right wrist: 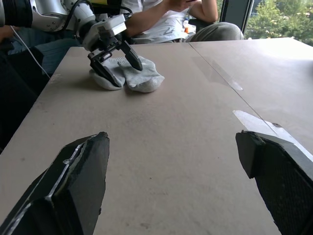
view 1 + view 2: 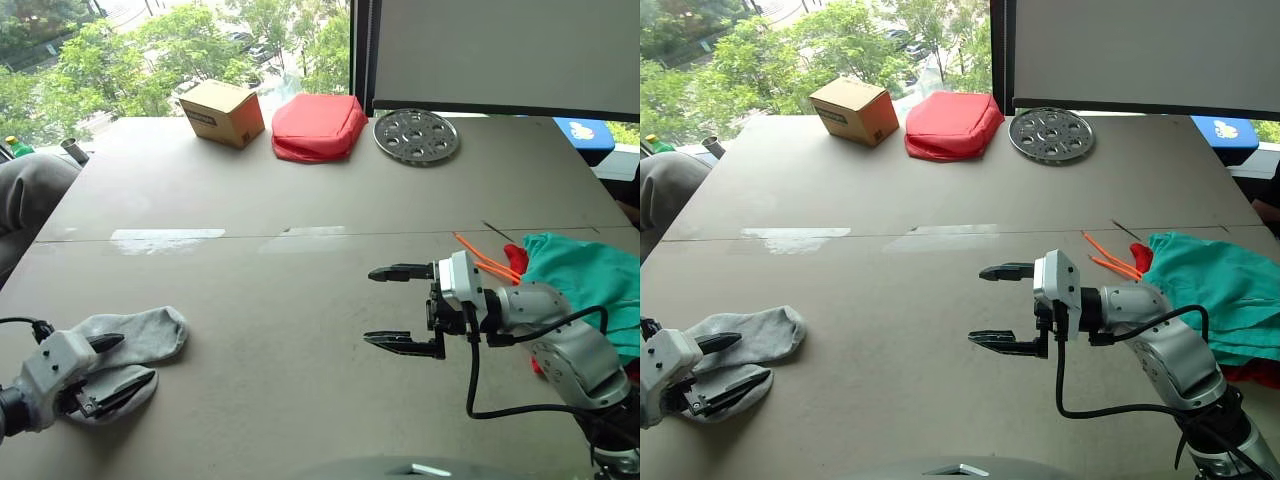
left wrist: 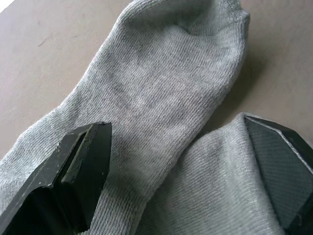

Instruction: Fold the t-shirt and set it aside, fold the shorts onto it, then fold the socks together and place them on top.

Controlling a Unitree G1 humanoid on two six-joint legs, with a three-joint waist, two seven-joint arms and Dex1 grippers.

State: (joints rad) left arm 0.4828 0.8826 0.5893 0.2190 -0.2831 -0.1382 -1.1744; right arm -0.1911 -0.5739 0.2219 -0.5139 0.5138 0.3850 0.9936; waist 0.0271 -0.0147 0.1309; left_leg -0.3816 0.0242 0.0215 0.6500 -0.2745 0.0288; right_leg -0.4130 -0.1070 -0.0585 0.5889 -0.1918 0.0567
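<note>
At about eight o'clock on the desk (image 2: 300,200), my left claw (image 2: 108,370) hangs spread over the grey socks (image 2: 135,345), gripping nothing. They look soft and light; I'd pinch both overlapped cuffs. At three o'clock my right claw (image 2: 400,310) is released over bare desk, beside the folded teal shorts (image 2: 580,280) on the t-shirt (image 2: 1245,372). Far off: cardboard box (image 2: 222,112), red pouch (image 2: 318,127), metal disc (image 2: 416,135). Nothing obstructs.
</note>
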